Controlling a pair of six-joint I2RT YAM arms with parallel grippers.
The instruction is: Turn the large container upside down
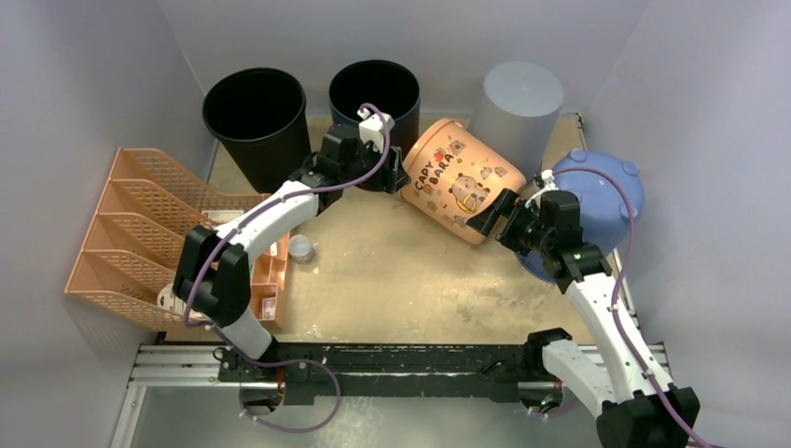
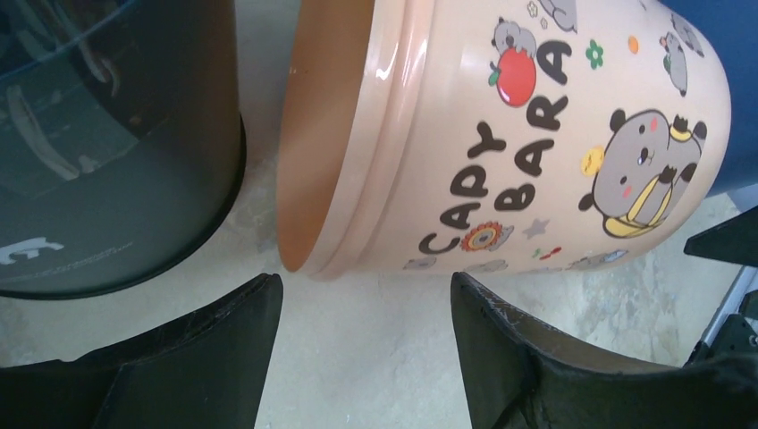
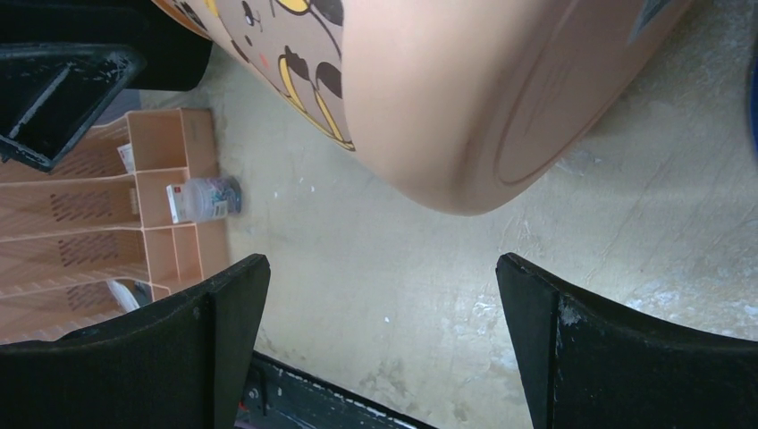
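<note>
A large peach container (image 1: 459, 179) printed "CAPY BARA" lies on its side in the middle of the table. Its open mouth points left and its base points lower right. My left gripper (image 1: 399, 177) is open and empty right by the rim. In the left wrist view the rim (image 2: 357, 134) sits just beyond the spread gripper (image 2: 365, 281). My right gripper (image 1: 492, 217) is open and empty at the base end. In the right wrist view the rounded base (image 3: 465, 116) hangs just beyond the gripper (image 3: 383, 261). Neither gripper holds the container.
Two black bins (image 1: 256, 117) (image 1: 375, 93) stand at the back, one close behind the left gripper. A grey upturned bin (image 1: 520, 103) and a blue tub (image 1: 602, 201) stand at the right. An orange file rack (image 1: 140, 233) and a small jar (image 1: 299, 247) are at the left.
</note>
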